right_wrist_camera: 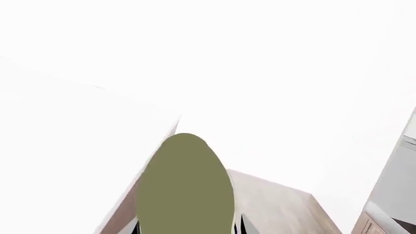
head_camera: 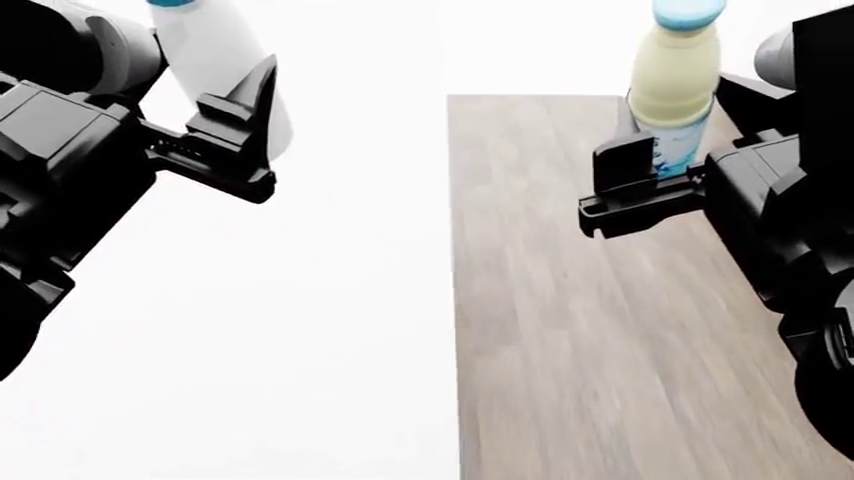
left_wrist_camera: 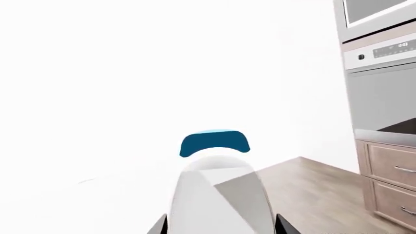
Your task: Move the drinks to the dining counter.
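Observation:
My left gripper (head_camera: 227,100) is shut on the plain white bottle (head_camera: 214,50) with a light-blue cap, held upright above a wide plain white top (head_camera: 267,350). I cannot tell whether that top is the dining counter. The left wrist view has this bottle (left_wrist_camera: 217,195) filling the space between the dark fingertips (left_wrist_camera: 286,226). My right gripper (head_camera: 674,140) is shut on the pale-yellow bottle (head_camera: 674,80) with a blue label, upright over the wooden floor. In the right wrist view this bottle (right_wrist_camera: 186,185) looks olive and hides most of the fingers.
The wooden floor (head_camera: 601,350) lies right of the white top's straight edge. A wall oven (left_wrist_camera: 383,48) above wooden drawers (left_wrist_camera: 390,175) stands beyond the left gripper. A white slab (right_wrist_camera: 85,146) ends at a corner near the right gripper.

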Controlling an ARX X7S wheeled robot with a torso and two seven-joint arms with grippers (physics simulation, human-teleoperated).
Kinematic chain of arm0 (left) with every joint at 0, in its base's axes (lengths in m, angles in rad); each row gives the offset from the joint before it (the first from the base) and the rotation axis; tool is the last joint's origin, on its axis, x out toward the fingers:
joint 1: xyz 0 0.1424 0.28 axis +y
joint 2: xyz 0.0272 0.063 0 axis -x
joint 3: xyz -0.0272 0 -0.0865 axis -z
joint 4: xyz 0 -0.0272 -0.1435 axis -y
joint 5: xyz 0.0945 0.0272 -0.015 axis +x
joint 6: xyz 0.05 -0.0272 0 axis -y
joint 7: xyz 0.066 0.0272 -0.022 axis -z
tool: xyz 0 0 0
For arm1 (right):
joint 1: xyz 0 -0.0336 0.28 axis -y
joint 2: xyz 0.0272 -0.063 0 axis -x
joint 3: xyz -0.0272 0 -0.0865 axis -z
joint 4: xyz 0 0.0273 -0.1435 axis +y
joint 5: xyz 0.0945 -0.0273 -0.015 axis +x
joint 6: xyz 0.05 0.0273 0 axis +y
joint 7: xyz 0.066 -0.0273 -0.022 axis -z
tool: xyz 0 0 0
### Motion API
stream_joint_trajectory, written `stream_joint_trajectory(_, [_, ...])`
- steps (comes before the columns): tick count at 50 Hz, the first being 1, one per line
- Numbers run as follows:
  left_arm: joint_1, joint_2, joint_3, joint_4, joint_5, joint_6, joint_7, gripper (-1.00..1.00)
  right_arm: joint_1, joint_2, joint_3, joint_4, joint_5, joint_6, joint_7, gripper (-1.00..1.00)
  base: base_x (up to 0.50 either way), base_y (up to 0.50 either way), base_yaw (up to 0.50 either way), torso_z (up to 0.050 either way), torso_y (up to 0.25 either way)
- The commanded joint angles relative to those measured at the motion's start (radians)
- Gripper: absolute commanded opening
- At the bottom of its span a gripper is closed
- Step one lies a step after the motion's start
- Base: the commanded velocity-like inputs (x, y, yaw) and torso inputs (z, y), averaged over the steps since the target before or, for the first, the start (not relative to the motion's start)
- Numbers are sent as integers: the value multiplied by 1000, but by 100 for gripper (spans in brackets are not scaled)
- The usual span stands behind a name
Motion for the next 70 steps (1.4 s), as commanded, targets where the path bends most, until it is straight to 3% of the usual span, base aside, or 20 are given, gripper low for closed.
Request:
stream_joint_trajectory(1, [2, -4, -7, 5, -1, 14, -12, -100, -4, 13, 7, -7, -20, 3, 6, -100, -183, -503, 0, 0, 0])
stream_joint_trajectory(13, [7, -8, 2, 4, 5, 25, -9, -100, -16, 17, 14, -10, -20, -15, 0, -100, -119, -231, 0, 0, 0])
stream_joint_trajectory(32, [19, -20, 2, 5, 5, 43, -6, -100, 30, 6, -57, -6, -33, 39, 32, -100, -502, 100, 0, 1, 3])
stream_joint_trajectory(44, [32, -24, 9, 7, 12, 54, -5, -100, -10, 21, -30, -10, -44, 2, 4, -100, -484, -218, 0, 0, 2])
stream_joint_trajectory(70, [50, -40, 13, 4, 7, 68, -5, -100, -13, -6, -63, 27, -44, -8, -7, -100, -105, -15, 0, 1, 2])
